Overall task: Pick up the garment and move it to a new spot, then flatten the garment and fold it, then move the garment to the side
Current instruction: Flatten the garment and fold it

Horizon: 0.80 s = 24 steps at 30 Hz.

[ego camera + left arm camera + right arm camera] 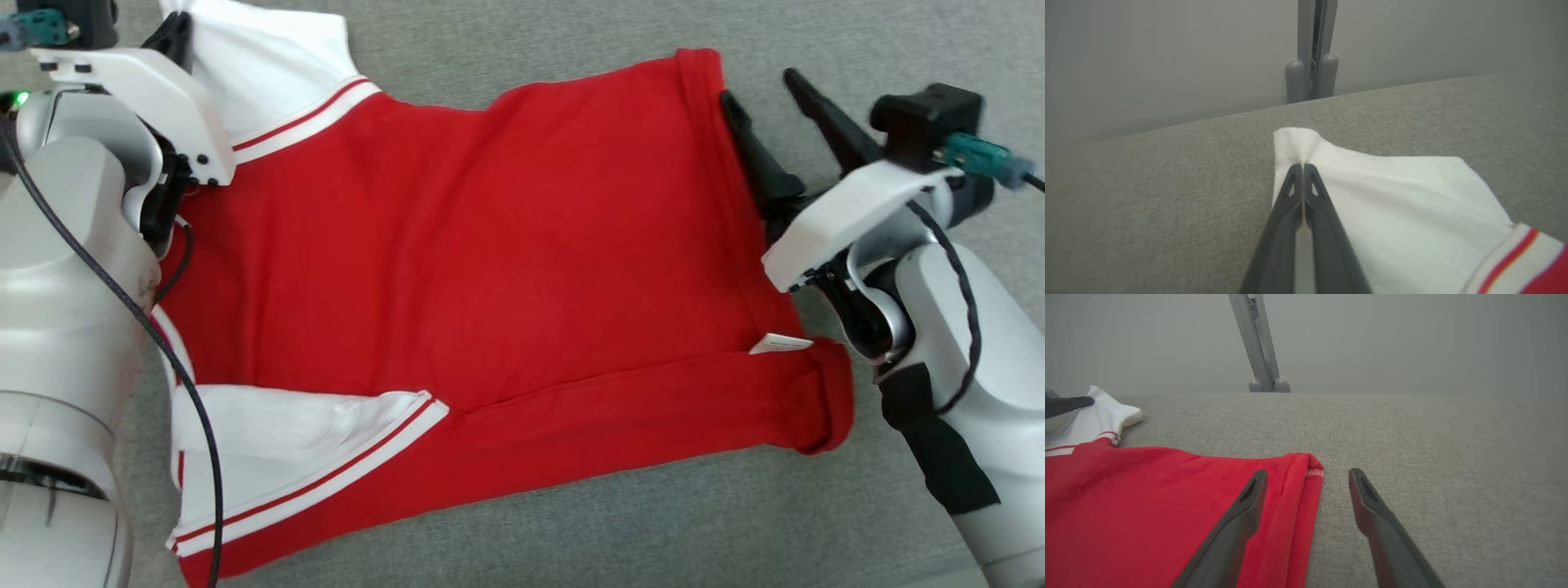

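Note:
The garment, a red shirt with white, red-striped sleeves, lies spread on the grey cushion. Its near long edge is folded over. At the far left my left gripper is shut on the edge of the far white sleeve. The left wrist view shows its closed tips pinching a small ridge of white cloth. My right gripper stands open at the garment's right hem. In the right wrist view its jaws straddle the red hem corner, one finger over the cloth and the other over bare cushion.
The grey upholstered surface runs past the garment on every side, with room to the right. A grey metal stand rises behind the far edge. A white label pokes out near the garment's right corner.

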Available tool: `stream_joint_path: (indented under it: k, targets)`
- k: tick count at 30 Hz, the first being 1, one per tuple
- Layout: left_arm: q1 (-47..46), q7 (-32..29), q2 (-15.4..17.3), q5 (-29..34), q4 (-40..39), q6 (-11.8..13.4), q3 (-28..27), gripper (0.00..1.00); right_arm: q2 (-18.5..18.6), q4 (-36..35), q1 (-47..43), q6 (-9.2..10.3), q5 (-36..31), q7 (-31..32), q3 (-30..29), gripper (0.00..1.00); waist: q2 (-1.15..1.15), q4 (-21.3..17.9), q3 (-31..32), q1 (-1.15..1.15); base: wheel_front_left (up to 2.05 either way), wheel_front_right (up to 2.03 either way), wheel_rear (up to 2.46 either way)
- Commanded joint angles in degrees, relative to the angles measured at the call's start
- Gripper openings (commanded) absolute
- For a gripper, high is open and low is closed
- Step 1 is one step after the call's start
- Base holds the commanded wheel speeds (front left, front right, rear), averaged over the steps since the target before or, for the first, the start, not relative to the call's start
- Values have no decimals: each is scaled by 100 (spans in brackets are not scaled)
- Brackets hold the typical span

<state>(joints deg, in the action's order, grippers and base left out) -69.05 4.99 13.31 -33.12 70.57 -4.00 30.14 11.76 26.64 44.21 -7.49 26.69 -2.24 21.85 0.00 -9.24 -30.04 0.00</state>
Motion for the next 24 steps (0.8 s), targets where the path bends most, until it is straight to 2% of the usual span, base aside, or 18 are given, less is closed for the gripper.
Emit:
stream_joint_path:
  k: [1,6,7,8,9,13,17,24]
  targets:
    - [-151,96,-20,48,-2,-44,37,0,79,275,233,0,142,50,197,100,0,150,-43,0,0,0,0]
    - [-242,265,-155,60,24,-141,115,0,106,1170,783,0,480,-54,642,100,0,330,-109,0,0,0,0]
    - [-242,295,-173,61,34,-145,132,0,123,1314,886,0,532,-109,708,95,0,356,-110,0,0,0,0]
    - [-244,336,-190,71,43,-152,148,0,116,1447,972,0,611,-162,761,32,0,376,-106,0,0,0,0]
    - [-244,370,-215,65,43,-167,157,0,95,1554,1018,0,710,-209,808,0,0,395,-101,0,0,0,0]
    - [-211,577,-219,26,54,-193,170,0,152,1813,1190,0,1040,-421,1024,0,0,464,-48,0,0,0,0]
    - [-82,755,-249,0,-20,-237,181,0,220,1777,1117,0,1347,-581,1183,0,0,505,59,0,0,0,0]
    - [479,998,-210,-106,-638,-282,76,0,754,1340,743,0,1752,-945,1551,0,0,664,396,0,0,0,0]
